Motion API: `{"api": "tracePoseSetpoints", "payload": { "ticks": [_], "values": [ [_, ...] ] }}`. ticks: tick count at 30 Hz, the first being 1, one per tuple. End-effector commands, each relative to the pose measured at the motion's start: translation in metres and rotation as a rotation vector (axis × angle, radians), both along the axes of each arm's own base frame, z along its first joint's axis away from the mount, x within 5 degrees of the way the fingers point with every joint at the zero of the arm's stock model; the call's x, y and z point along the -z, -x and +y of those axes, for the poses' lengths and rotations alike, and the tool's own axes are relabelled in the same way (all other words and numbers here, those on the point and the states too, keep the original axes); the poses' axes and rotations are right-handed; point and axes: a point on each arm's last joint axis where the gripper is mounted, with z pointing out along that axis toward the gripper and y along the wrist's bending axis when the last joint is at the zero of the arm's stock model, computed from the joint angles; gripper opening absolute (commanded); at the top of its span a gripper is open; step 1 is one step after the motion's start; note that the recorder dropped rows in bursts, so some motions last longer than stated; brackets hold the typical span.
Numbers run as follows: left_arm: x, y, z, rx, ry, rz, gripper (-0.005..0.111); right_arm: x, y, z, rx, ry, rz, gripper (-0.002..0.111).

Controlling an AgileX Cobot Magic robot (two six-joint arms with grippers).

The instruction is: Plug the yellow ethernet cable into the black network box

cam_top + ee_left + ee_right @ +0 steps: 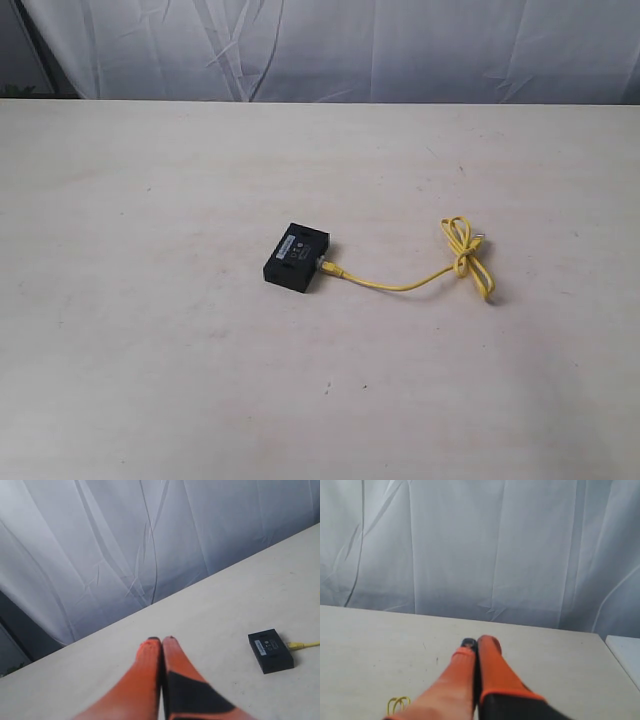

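The black network box [296,257] lies flat near the middle of the table, pale label up. The yellow ethernet cable [400,285] runs from the box's right side out to a loose loop-knot [462,250]; one plug end [327,266] sits against the box's side. In the left wrist view the black network box [270,650] shows with the yellow ethernet cable [304,644] at its side, off to one side of my left gripper [161,640], which is shut and empty. My right gripper [477,642] is shut and empty too; a bit of the yellow loop [398,704] lies beside it.
The pale table [150,350] fills the exterior view, with a wrinkled white cloth [400,45] hanging behind its far edge. Neither arm appears in the exterior view. A white edge [626,655] shows beyond the table in the right wrist view.
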Motion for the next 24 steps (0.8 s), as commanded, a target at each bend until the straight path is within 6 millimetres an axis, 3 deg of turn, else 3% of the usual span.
{"api": "tracePoseSetpoints", "payload": {
  "ticks": [1, 24],
  "values": [
    [0.0016, 0.0027, -0.0002, 0.002, 0.016, -0.009, 0.000, -0.0018, 0.0039, -0.0003, 0.002, 0.004, -0.056, 0.000],
    [0.0050, 0.0048, -0.0042, 0.046, 0.044, 0.042, 0.000, -0.0022, 0.0043, -0.0002, 0.001, -0.009, -0.061, 0.000]
  ]
}}
